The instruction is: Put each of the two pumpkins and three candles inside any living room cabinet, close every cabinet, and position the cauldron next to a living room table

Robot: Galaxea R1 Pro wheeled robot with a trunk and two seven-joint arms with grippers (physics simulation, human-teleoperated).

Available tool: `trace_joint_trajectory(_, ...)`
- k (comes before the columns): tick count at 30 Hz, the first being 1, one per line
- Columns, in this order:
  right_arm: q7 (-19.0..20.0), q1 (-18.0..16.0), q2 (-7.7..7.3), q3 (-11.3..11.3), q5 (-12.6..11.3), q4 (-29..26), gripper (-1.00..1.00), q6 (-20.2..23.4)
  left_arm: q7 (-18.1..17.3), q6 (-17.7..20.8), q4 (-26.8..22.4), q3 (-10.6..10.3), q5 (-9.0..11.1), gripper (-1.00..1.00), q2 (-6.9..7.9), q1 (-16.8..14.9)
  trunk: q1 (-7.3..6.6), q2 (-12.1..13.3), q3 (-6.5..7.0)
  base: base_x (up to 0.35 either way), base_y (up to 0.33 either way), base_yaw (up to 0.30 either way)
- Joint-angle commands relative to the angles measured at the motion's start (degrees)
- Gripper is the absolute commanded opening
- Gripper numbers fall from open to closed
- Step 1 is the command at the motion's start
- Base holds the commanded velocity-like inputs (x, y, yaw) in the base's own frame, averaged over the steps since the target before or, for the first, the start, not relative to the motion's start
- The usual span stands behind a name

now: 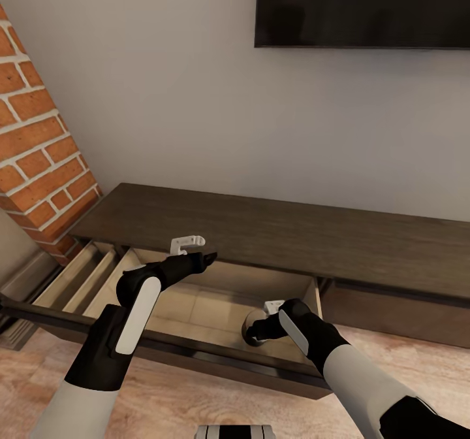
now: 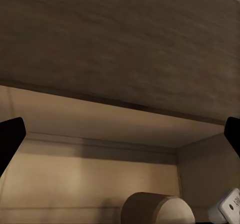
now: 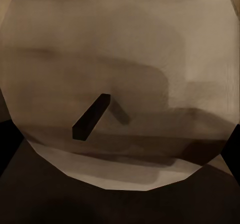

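Observation:
The long dark-brown cabinet (image 1: 274,230) stands against the wall with its left drawer (image 1: 196,305) pulled out, pale beige inside. My right gripper (image 1: 256,330) reaches down into the drawer's right front corner, shut on a tan candle (image 1: 249,325). That candle's (image 3: 120,59) top face and dark wick (image 3: 91,116) sit very close in the right wrist view. My left gripper (image 1: 207,258) hovers open and empty over the back of the drawer, near the cabinet top's edge. The same candle (image 2: 157,210) peeks in low in the left wrist view. Pumpkins, cauldron and glass table are out of view.
A red brick column (image 1: 39,145) rises left of the cabinet. A dark TV (image 1: 362,8) hangs on the grey wall above it. The drawer's left part has narrow dividers (image 1: 88,276). A shut drawer front (image 1: 398,315) lies to the right, above a wood floor (image 1: 196,393).

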Motion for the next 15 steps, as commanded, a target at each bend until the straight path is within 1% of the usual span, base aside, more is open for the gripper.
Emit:
trace_joint_trajectory(1,0.2,0.0,-0.02,0.1,0.2,0.0,-1.0,0.2,0.6,0.2,-0.1,0.0,0.6,1.0,-0.01,0.0,-0.01,0.0,-0.07,0.0,0.0,0.0)
trace_joint_trajectory(15,0.2,0.0,-0.02,0.1,0.2,0.0,-1.0,0.2,0.6,0.2,-0.1,0.0,0.6,1.0,-0.01,0.0,-0.01,0.0,-0.11,0.0,0.0,0.0)
